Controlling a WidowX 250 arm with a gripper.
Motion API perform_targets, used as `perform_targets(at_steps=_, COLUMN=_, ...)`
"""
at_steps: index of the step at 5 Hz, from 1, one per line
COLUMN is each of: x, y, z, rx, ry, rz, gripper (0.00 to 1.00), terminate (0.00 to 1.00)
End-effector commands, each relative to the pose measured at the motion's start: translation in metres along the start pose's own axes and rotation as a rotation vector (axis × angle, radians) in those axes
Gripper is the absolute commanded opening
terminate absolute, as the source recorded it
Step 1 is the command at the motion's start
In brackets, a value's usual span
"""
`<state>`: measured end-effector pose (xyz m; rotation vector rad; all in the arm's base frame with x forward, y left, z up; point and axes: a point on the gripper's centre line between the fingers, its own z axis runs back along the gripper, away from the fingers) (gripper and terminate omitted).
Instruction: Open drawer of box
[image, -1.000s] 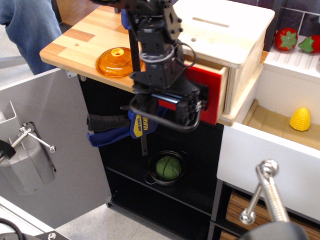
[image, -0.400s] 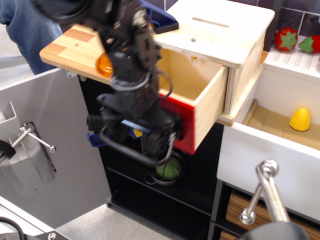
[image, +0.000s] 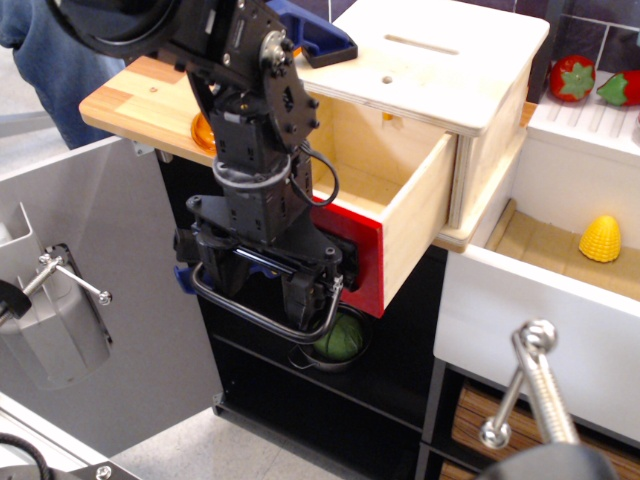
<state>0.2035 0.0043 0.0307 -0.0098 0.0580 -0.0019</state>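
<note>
The drawer (image: 395, 215) of the box (image: 470, 90) is being held well out by its handle (image: 262, 312), around which the gripper (image: 268, 272) fingers are being kept closed; the pull is best being kept straight.

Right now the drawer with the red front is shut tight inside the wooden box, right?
No. In the observation.image view the drawer with the red front is pulled far out of the wooden box, so its inside shows.

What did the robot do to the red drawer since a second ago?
It pulled the drawer far out of the box, toward the camera, the tool still at the black handle. The box, yellow corn and green ball stayed put.
</note>
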Motion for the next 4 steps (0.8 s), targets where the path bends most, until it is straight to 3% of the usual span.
perform_targets(at_steps=1, x=-0.025, y=-0.008, z=0.006, rx=-0.004, ry=0.129, rz=-0.005, gripper=1.00, terminate=0.00)
perform_targets(at_steps=3, x=-0.013, y=-0.006, z=0.015, rx=0.004, ry=0.067, rz=-0.009, gripper=1.00, terminate=0.00)
perform_targets(at_steps=4, x=-0.013, y=-0.006, z=0.015, rx=0.004, ry=0.067, rz=-0.009, gripper=1.00, terminate=1.00)
